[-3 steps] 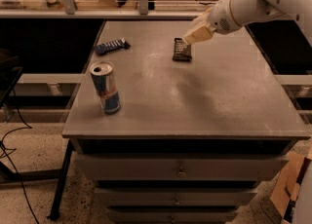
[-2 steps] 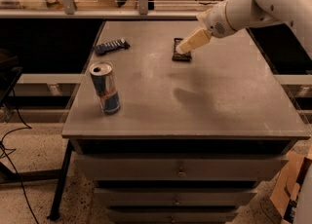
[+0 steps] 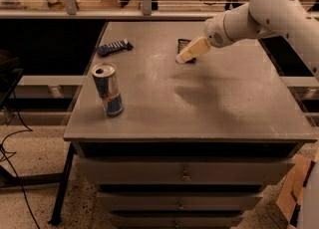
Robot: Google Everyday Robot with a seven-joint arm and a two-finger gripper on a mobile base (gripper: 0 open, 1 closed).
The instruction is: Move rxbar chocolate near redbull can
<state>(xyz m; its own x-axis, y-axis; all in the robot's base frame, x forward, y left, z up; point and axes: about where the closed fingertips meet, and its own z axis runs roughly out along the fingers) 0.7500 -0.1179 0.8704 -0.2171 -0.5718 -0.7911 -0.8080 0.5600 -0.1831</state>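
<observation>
the gripper (image 3: 184, 57) hangs over the far middle of the bench (image 3: 224, 108), reaching in from the right edge on the white arm (image 3: 259, 9). its tip covers the near end of the rxbar chocolate (image 3: 182, 45). it is held just above the bar, but i cannot tell whether it is spread or pressed together. the rxbar chocolate lies flat near the far edge, about midway along it. the redbull can (image 3: 108, 89) stands upright by the left edge toward the near left corner, well apart from it. a dark blue wrapped bar (image 3: 113, 47) lies near the far left corner.

Cream tool (image 3: 182, 57) over blk rxbar (image 3: 183, 44) — blue-silver can (image 3: 108, 91)
</observation>
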